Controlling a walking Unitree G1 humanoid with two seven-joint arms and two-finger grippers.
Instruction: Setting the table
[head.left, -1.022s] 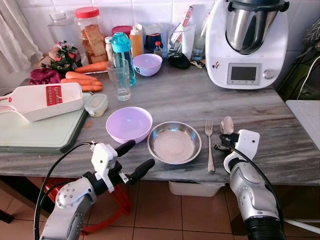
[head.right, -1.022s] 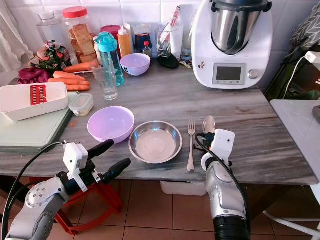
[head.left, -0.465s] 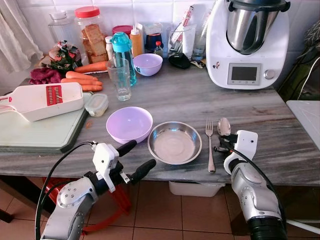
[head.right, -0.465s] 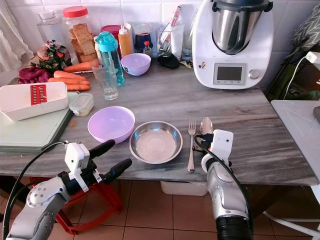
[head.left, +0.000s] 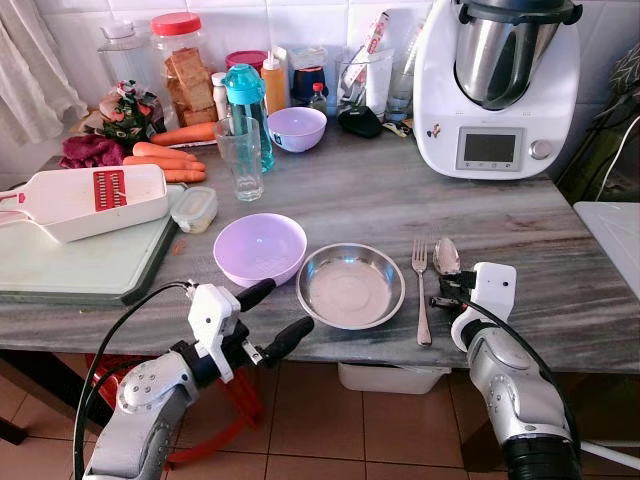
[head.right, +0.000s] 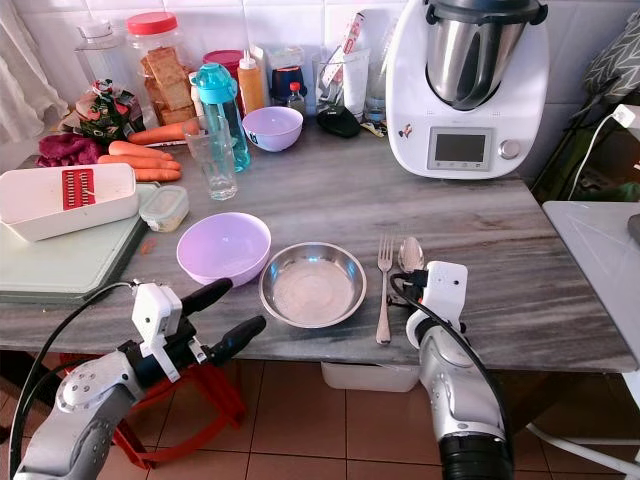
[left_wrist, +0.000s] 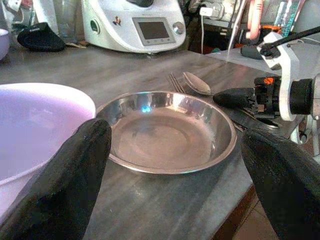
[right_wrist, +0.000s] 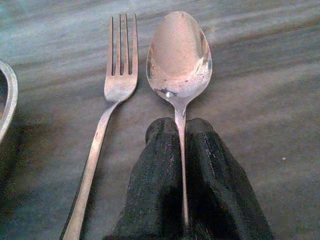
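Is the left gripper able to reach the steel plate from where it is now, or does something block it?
Probably yes. The left gripper is open at the table edge, and the steel plate lies just ahead of it. The purple bowl sits beside the plate, not in the way.

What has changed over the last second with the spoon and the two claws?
The right claw, still shut on the spoon, has lowered it a little, bowl level with the fork tines. The left claw stays open, hovering off the front edge by the purple bowl. Steel plate and fork unmoved.
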